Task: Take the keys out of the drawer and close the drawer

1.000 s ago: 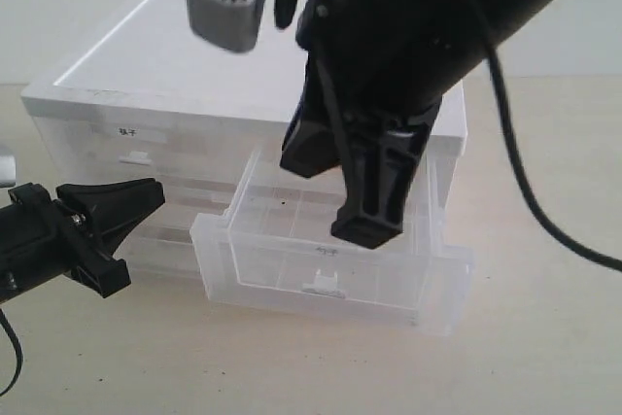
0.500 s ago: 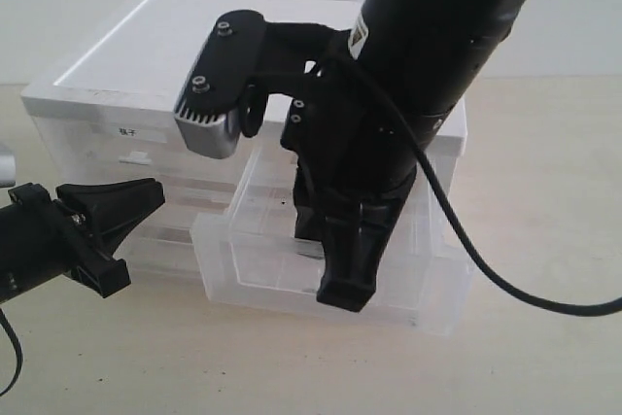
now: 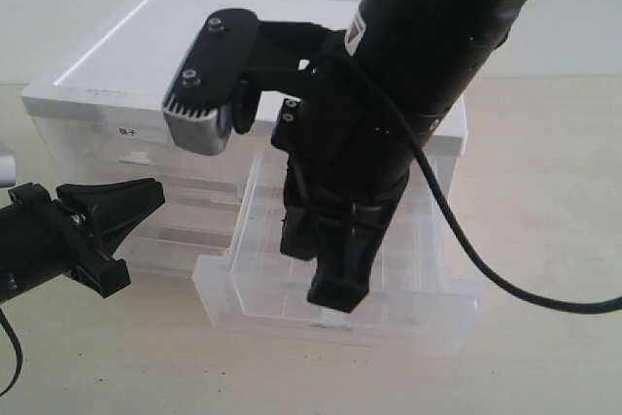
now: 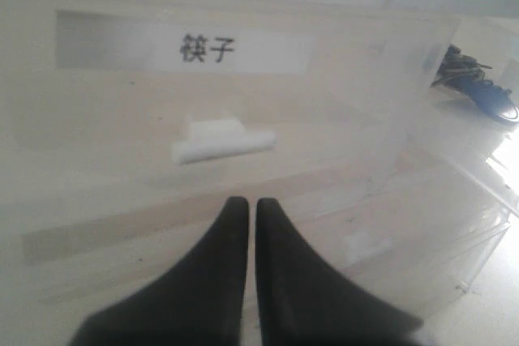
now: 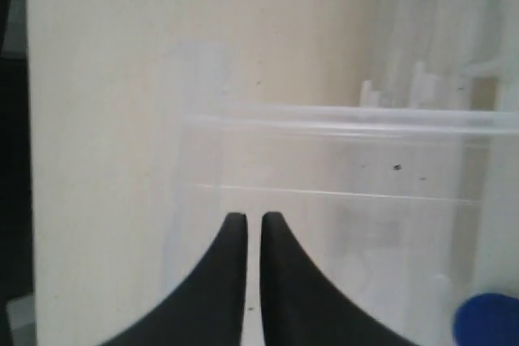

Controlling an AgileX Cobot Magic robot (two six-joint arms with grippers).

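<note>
Your right gripper (image 3: 335, 291) pokes down into the open drawer (image 3: 418, 323), lower centre of the exterior view. Its jaws are together with just a sliver between them. The keys show at the right edge of the left wrist view, and only a blue bit shows in the lower right corner of the right wrist view. Left gripper (image 4: 244, 207) has its jaws together too, pointed at the other drawer (image 4: 97, 119). The label (image 4: 208, 49) there reads "筷子", and the white tab handle (image 4: 220, 140) is right below it.
</note>
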